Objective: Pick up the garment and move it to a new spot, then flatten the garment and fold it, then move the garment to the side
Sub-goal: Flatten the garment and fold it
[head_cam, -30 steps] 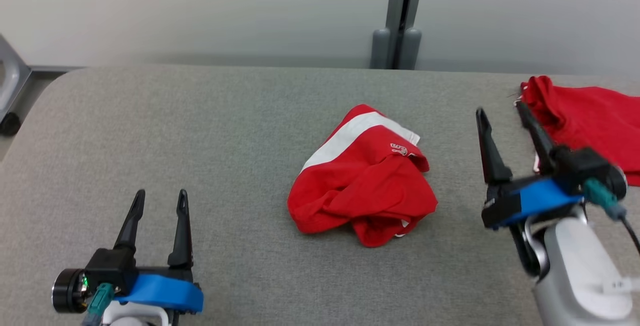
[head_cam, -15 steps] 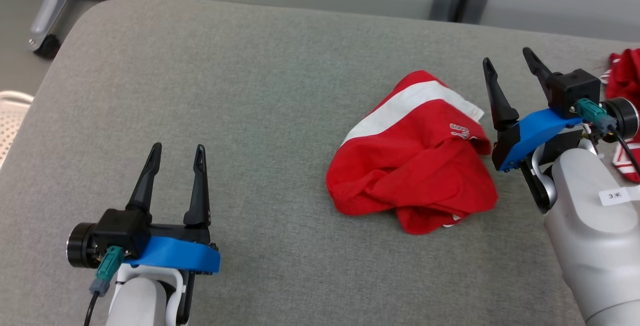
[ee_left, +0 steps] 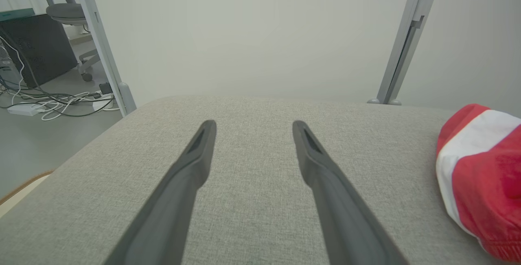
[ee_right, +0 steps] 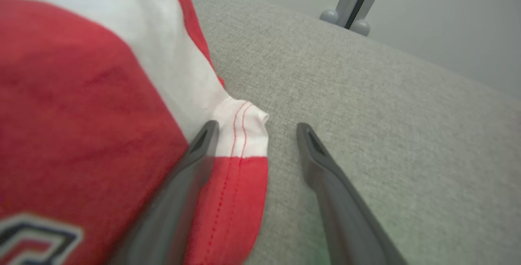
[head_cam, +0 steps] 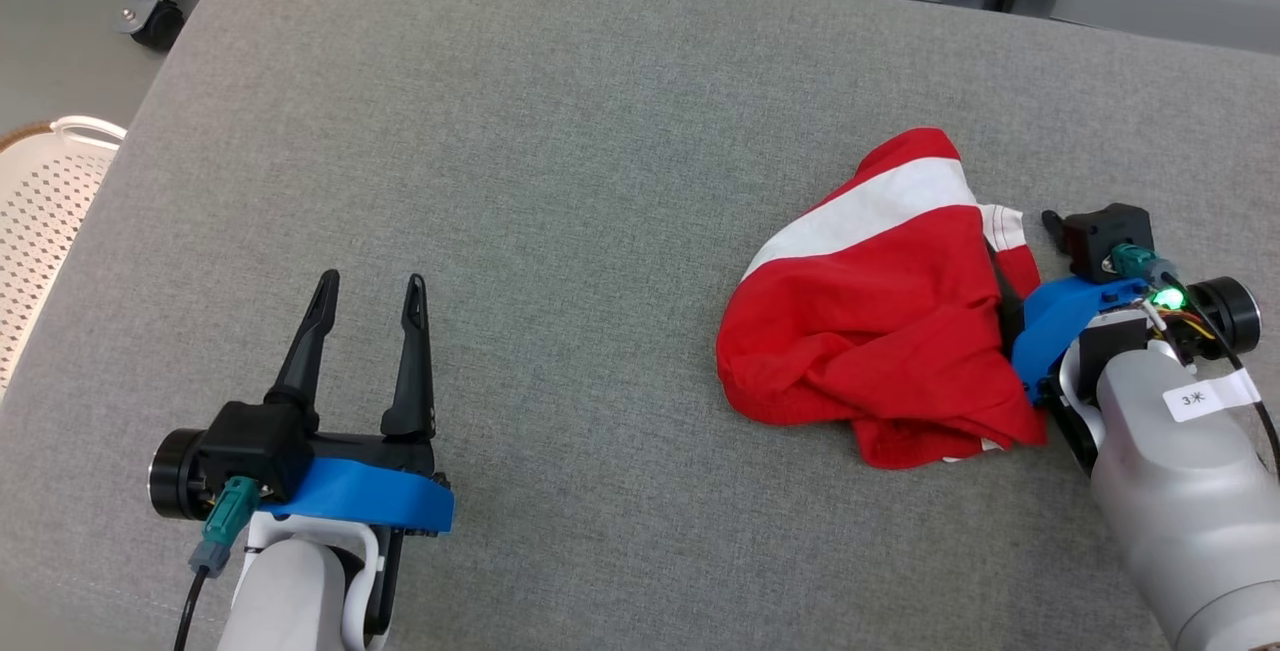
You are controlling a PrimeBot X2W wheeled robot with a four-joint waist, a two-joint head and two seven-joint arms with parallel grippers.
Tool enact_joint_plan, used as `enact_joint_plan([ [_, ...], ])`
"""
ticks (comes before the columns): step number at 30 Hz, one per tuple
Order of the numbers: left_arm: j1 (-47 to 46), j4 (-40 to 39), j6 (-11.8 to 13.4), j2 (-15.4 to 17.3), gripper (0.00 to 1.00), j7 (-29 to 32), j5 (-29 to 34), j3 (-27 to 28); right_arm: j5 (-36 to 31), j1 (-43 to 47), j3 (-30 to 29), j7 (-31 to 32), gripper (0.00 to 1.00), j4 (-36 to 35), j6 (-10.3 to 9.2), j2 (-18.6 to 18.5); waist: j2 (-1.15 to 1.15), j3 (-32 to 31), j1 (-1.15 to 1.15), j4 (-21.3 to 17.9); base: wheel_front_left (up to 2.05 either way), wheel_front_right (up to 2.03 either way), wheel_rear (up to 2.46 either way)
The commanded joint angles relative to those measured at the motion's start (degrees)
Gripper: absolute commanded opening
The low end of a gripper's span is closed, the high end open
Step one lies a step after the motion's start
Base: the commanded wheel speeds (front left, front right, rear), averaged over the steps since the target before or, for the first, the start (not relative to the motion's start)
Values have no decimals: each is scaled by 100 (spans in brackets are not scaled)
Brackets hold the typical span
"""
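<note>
Currently, crumpled red-and-white T-shirt [head_cam: 880, 331] at three o'clock on bench [head_cam: 560, 131]; right gripper [ee_right: 256, 128] fingers spread astride its sleeve hem; left gripper [head_cam: 372, 279] fingers open at seven o'clock.

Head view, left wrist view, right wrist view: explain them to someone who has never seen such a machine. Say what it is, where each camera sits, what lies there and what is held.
This is a wheeled robot with two arms, each ending in a gripper with two long dark fingers. The head view looks down from a camera on its head; each wrist view looks along one gripper's own fingers. A crumpled red garment with a white stripe lies on the grey padded table. The left gripper hovers open over bare table, away from the cloth. The right gripper is open at the garment's edge, its white stitched hem between the fingers. Nothing is held yet.
</note>
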Motion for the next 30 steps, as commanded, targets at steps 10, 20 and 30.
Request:
enact_joint_plan([
  [10, -40, 75, -7, -20, 100, -24, 42, 8, 51, -103, 355, -19, 0, 335, 0, 130, -1, -153, 0, -91, 0, 0, 0],
  [20, 96, 124, -7, -24, 100, -24, 38, 47, 265, -592, 433, -80, 0, -397, 1, 67, -1, -460, 0, -112, 0, 0, 0],
  [30, 309, 72, -7, -29, 100, -24, 91, 239, 587, -279, 492, -79, 0, -1941, 1, 227, -1, -851, 0, -313, 0, 0, 0],
])
